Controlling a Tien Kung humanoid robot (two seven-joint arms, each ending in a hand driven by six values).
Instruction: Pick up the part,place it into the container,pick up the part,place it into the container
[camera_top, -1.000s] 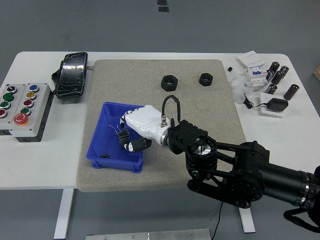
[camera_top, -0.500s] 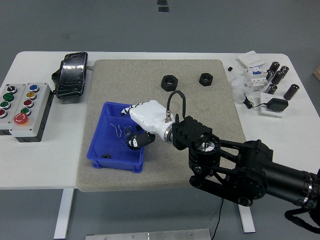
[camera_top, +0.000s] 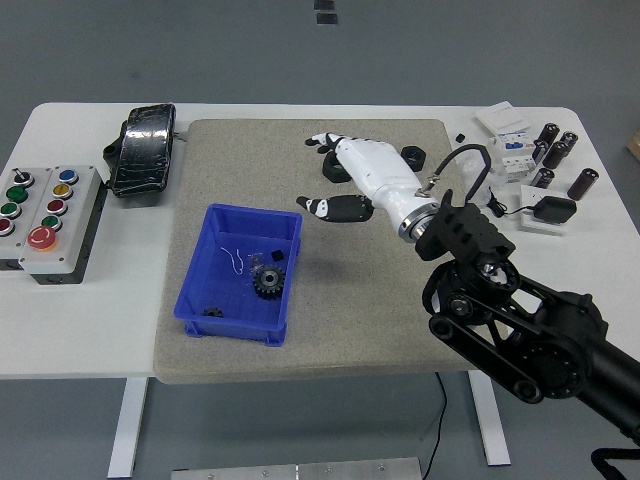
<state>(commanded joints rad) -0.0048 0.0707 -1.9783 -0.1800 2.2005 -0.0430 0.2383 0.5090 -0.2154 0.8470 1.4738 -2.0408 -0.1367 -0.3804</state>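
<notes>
On the counter's grey mat (camera_top: 400, 300), my right hand (camera_top: 365, 175), fingers spread and empty, hovers over a black nut (camera_top: 336, 166); it looks rigid, weighty, so I'd pinch opposite flats.

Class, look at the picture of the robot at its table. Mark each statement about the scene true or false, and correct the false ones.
1. A black gear lies inside the blue bin. True.
2. The right hand is down inside the bin. False: it hovers over the grey mat, near the nuts.
3. The right hand holds a nut. False: its fingers are spread and hold nothing.
4. A black nut lies on the mat beside the hand. True.
5. The button boxes stand at the table's right end. False: they stand at its left end.
</notes>
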